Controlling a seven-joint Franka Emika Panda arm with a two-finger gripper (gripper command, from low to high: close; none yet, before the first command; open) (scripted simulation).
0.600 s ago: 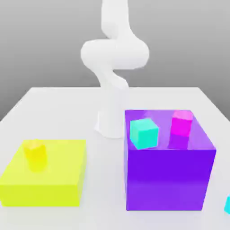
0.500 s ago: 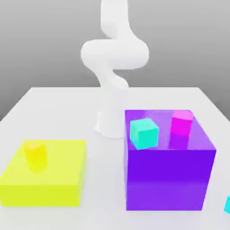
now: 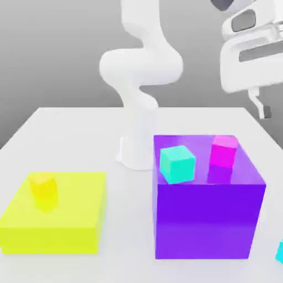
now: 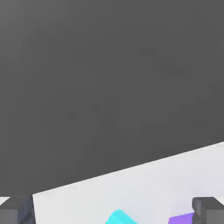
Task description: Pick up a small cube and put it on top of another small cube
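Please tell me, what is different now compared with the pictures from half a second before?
The gripper with its white hand has come into the exterior view at the upper right, above the big purple block, open and holding nothing. The turquoise cube, the magenta cube, the small cube on the table and the yellow block with its cylinder stayed in place.

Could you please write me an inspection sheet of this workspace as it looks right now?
Surface: white table, flat.
Job's things: small sky-cyan cube on the table at the exterior view's right edge, beside the big purple block, cut off by the frame.
Clutter: turquoise small cube and magenta small cube on top of the purple block, apart; yellow cylinder upright on a flat yellow block.
Grippers: gripper open, holding nothing, high above the table.
Cables: nothing seen.
Surroundings: plain grey backdrop.
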